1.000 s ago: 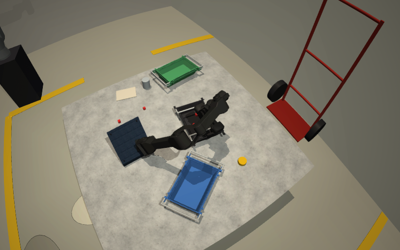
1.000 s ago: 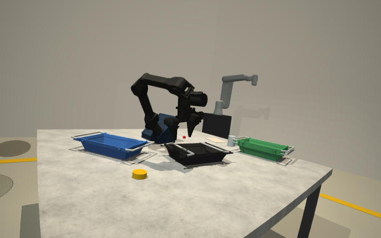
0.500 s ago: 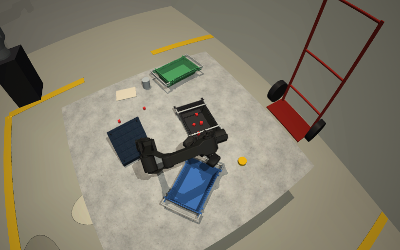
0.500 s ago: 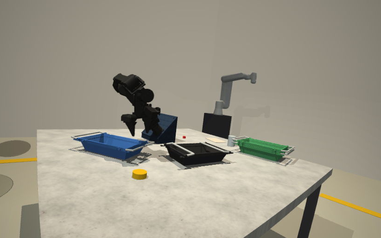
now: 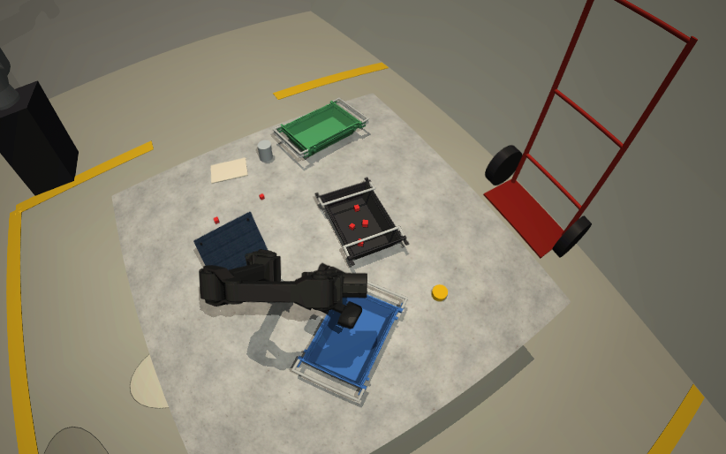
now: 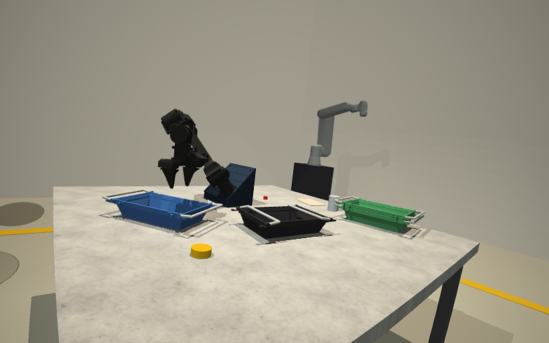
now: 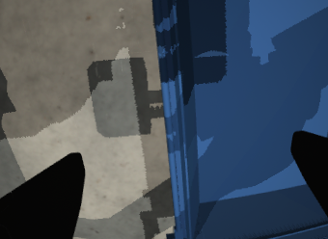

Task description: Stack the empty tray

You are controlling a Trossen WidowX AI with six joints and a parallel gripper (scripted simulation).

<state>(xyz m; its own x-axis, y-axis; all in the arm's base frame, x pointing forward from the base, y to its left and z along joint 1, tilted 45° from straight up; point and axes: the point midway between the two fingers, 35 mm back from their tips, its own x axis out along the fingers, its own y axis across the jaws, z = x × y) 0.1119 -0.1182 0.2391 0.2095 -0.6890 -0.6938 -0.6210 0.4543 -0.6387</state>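
Observation:
The loaded black tray stands on the table with several small red blocks inside. Its far bar and near bar both lie in across its top. The empty blue tray stands level on the table, its near bar swung out over the end. My gripper is wide open and empty above the blue tray. In the wrist view one finger is left of the tray's long wall, the other over its inside. The arm hides part of this tray in the top view.
An empty green tray with bars out stands at the table's far side. A grey cylinder and a cream card are near it. A dark blue wedge, loose red blocks and a yellow disc also stand there.

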